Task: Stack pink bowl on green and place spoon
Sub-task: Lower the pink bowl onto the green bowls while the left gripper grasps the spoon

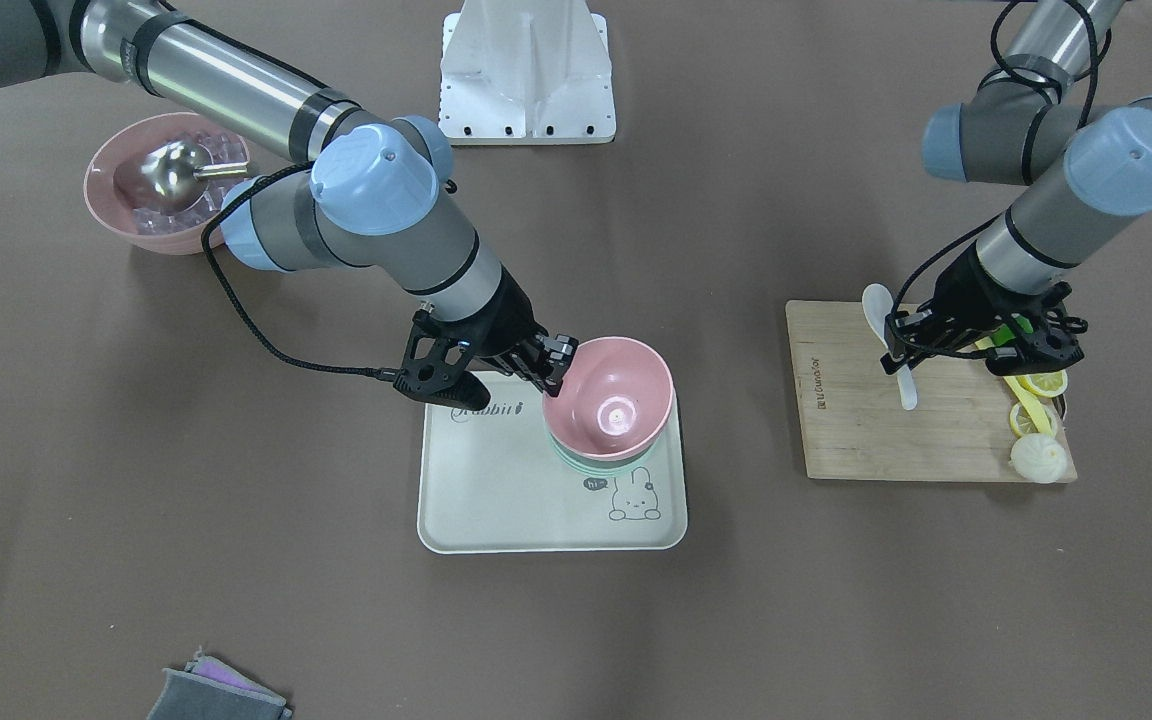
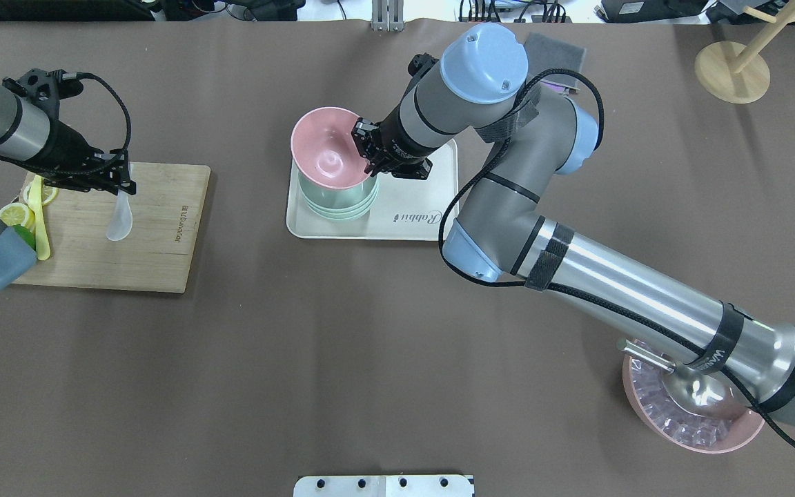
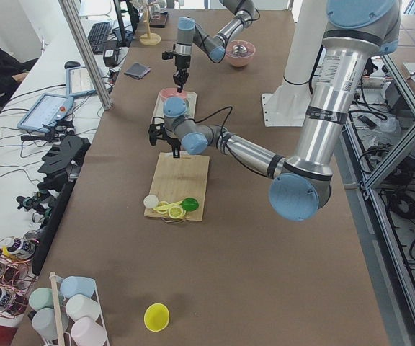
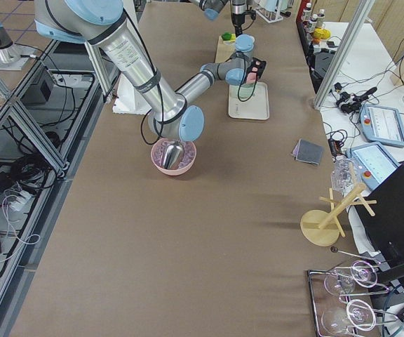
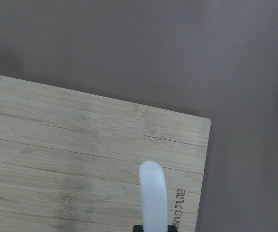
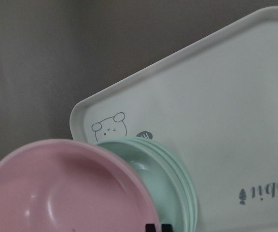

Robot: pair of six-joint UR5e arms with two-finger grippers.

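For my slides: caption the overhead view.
Right gripper holds pink bowl over green bowls on tray; left gripper grips white spoon over cutting board.

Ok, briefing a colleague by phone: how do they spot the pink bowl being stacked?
Find the cream rabbit tray mid-table. There the pink bowl tilts over green bowls, its rim in the right gripper. The other pink bowl, off the tray, holds ice and a metal scoop.

On the brown bench [image 1: 236,480] a cream tray [image 1: 496,490] sits near a wooden board [image 1: 866,440] carrying lemon slices [image 1: 1044,382] and a white bun [image 1: 1038,460]. Well apart, an ice bowl [image 1: 151,243] holds a metal scoop [image 1: 168,172]. A grey cloth [image 1: 216,695] lies at the bench's edge.
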